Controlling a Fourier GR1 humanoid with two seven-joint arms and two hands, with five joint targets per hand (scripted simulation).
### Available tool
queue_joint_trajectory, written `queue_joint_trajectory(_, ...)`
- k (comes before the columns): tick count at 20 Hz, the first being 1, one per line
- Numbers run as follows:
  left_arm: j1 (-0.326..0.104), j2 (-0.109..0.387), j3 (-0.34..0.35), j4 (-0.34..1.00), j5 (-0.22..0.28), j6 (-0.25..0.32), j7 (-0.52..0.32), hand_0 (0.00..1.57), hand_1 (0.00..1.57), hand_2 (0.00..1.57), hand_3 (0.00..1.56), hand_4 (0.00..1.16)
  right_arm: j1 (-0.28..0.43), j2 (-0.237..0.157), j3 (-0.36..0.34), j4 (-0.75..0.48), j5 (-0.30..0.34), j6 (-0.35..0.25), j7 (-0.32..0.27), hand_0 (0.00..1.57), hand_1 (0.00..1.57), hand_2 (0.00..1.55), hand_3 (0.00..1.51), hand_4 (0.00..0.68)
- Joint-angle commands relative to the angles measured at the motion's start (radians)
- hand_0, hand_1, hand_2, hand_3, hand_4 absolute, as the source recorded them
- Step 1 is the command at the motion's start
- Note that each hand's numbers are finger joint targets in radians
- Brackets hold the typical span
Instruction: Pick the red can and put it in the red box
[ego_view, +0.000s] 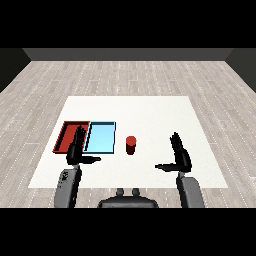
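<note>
The can (131, 145) stands upright on the table (150, 110), just at 3 o'clock of the blue tray (100, 137) and well apart from the red tray (66, 134), which lies further toward 9 o'clock. Both hands hold nothing: the right hand (180, 156) is at 4 o'clock of the can, fingers straight, thumb spread wide; the left hand (77, 149) hangs over the trays' near edges, likewise spread. The can looks small, stiff and probably light, with smooth round sides that may slip. I judge a curl round its middle, from the 3 o'clock side, the safest hold.
</note>
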Motion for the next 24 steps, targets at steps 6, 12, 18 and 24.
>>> queue_joint_trajectory(6, 0.048, -0.031, 0.012, 0.100, -0.007, -0.048, -0.279, 0.00, 0.00, 0.00, 0.00, 0.00, 0.047, 0.013, -0.009, 0.027, 0.003, 0.045, -0.168, 0.00, 0.00, 0.00, 0.00, 0.000)
queue_joint_trajectory(12, 0.057, -0.039, 0.002, 0.066, -0.003, -0.055, -0.260, 0.00, 0.00, 0.00, 0.00, 0.00, 0.038, 0.015, -0.021, 0.015, -0.019, 0.065, -0.128, 0.00, 0.00, 0.00, 0.00, 0.000)
queue_joint_trajectory(18, -0.038, -0.015, 0.058, 0.119, 0.043, -0.065, -0.225, 0.00, 0.00, 0.00, 0.00, 0.00, -0.005, 0.056, 0.017, 0.116, 0.030, 0.040, -0.170, 0.00, 0.00, 0.00, 0.00, 0.000)
queue_joint_trajectory(24, -0.021, -0.051, 0.012, 0.022, 0.017, -0.016, -0.148, 0.00, 0.00, 0.00, 0.00, 0.00, -0.140, 0.050, 0.004, 0.179, 0.027, 0.010, -0.088, 0.00, 0.00, 0.00, 0.00, 0.000)
